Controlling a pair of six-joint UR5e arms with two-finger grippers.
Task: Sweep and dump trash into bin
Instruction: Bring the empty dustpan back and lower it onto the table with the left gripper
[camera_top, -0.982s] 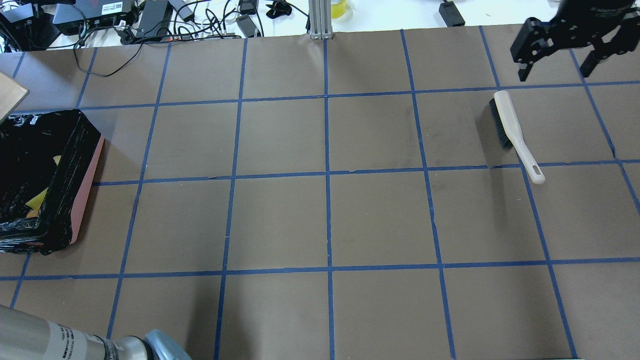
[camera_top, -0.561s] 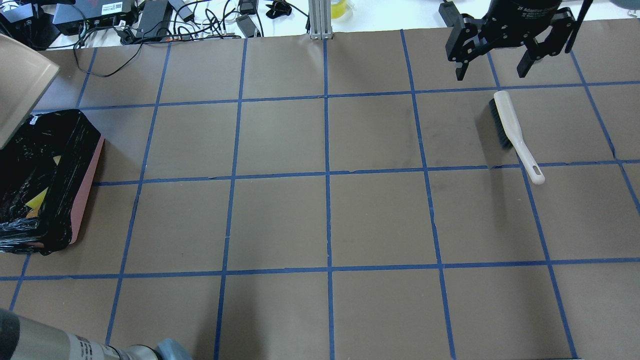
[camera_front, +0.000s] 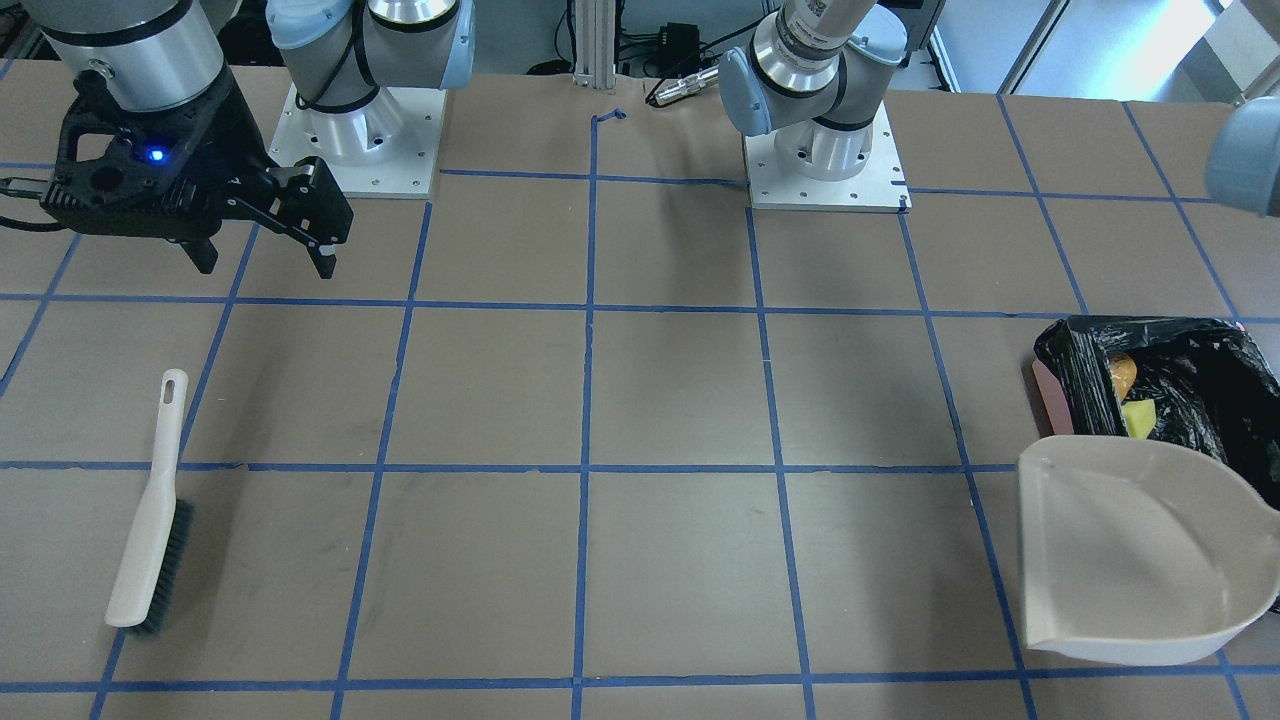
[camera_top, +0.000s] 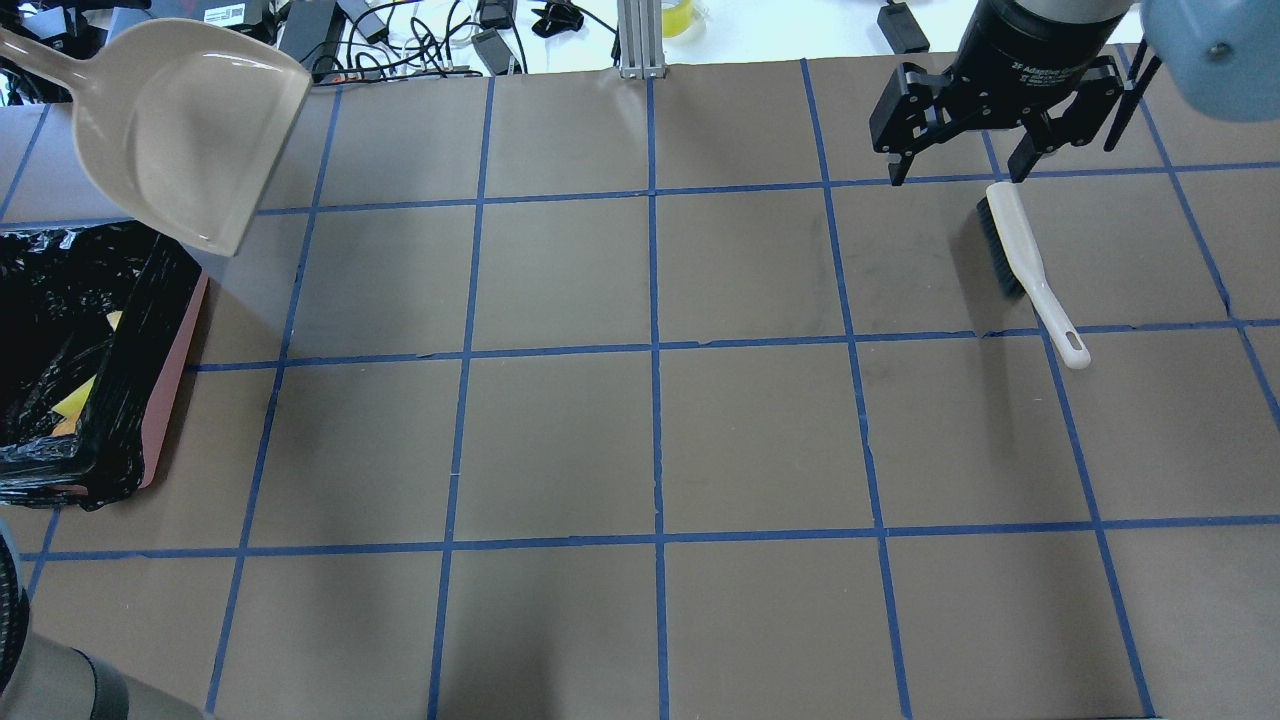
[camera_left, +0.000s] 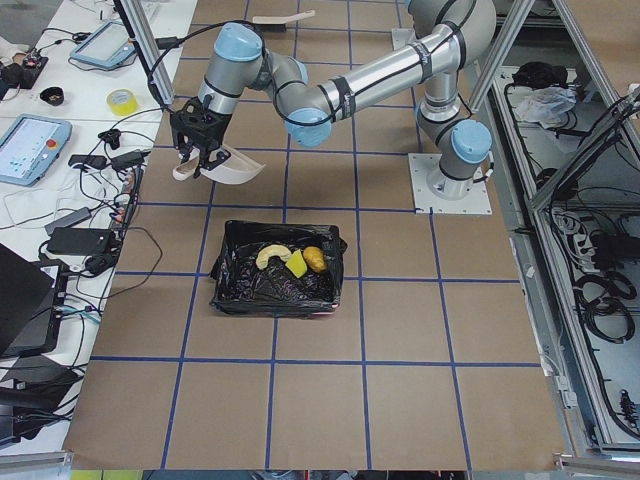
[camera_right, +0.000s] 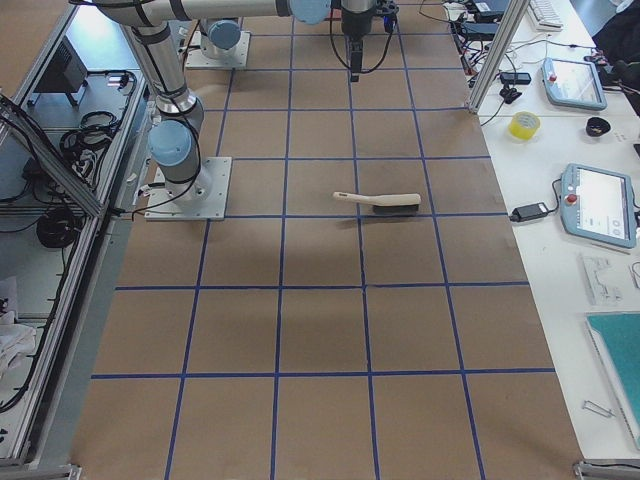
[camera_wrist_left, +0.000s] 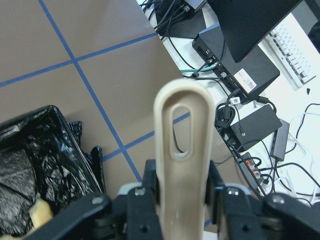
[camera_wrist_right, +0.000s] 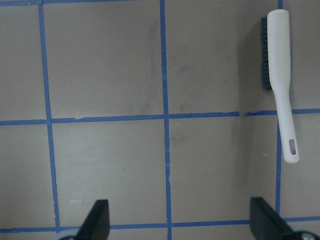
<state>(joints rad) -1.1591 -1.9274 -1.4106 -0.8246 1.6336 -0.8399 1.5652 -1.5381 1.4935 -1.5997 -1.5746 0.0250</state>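
Observation:
The bin (camera_top: 176, 376), pink with a black bag liner, stands at the table's left edge; it also shows in the front view (camera_front: 1070, 370) and the left view (camera_left: 232, 290). Inside lie an orange lump (camera_left: 314, 259), a pale crescent (camera_left: 268, 254) and a yellow-green sponge wedge (camera_left: 296, 264). My left gripper (camera_wrist_left: 182, 200) is shut on the handle of the beige dustpan (camera_top: 180, 130), held in the air beyond the bin's far end; its pan (camera_front: 1130, 550) looks empty. My right gripper (camera_top: 955, 170) is open and empty, above the far end of the brush (camera_top: 1025, 265).
The brush (camera_front: 150, 520) lies flat on the table on the right side, bristles to the left, handle toward the robot. Cables, power bricks and a tape roll (camera_top: 682, 14) crowd the white bench beyond the far edge. A metal post (camera_top: 640, 35) stands at the back middle.
The dustpan has swung into view from the left edge and now hangs beyond the bin's far end. My right gripper has moved left and toward the brush, still open.

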